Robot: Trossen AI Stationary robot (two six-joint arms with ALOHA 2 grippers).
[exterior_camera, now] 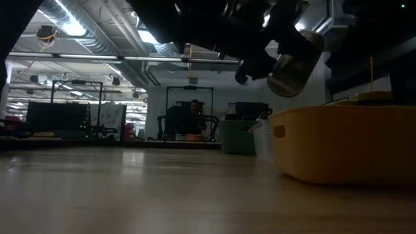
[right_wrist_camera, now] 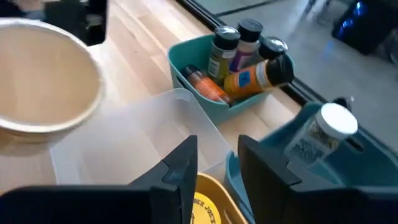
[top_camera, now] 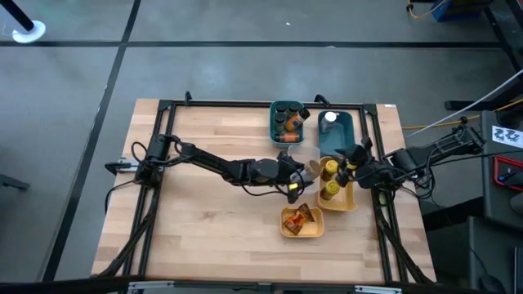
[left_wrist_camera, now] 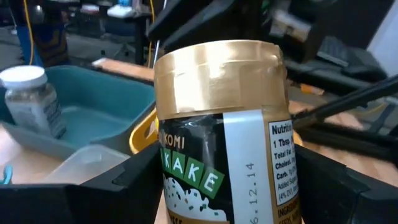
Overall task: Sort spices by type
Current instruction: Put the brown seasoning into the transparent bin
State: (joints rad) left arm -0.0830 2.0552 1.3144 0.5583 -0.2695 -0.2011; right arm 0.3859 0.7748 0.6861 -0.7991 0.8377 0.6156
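Observation:
My left gripper (top_camera: pixel 301 173) is shut on a spice jar (left_wrist_camera: pixel 217 124) with a gold lid and a dark label. It holds the jar in the air beside the long yellow bin (exterior_camera: pixel 344 143). My right gripper (right_wrist_camera: pixel 217 168) is open over that bin (top_camera: pixel 347 200), its fingers above a yellow-lidded jar (right_wrist_camera: pixel 208 202). Two jars (top_camera: pixel 329 180) stand in the yellow bin. One teal bin (right_wrist_camera: pixel 242 62) holds several bottles. The other teal bin holds a white-lidded jar (right_wrist_camera: pixel 323 134). Orange-brown packets (top_camera: pixel 301 219) lie in a small yellow bin. My left gripper pinches the jar's labelled body (left_wrist_camera: pixel 186 174), just below the gold lid (left_wrist_camera: pixel 217 74), between its two fingers. The fingers come from the table's left. The jar (exterior_camera: pixel 296 62) is lifted clear of the table and sits tilted in the hold.
A clear bin (right_wrist_camera: pixel 143 137) sits between the teal bins and the yellow bin. A dark metal frame (top_camera: pixel 163 106) runs around the wooden table. Bare wood (top_camera: pixel 212 229) lies toward the left and near edges. Benches and a seated person (exterior_camera: pixel 193 114) show far behind.

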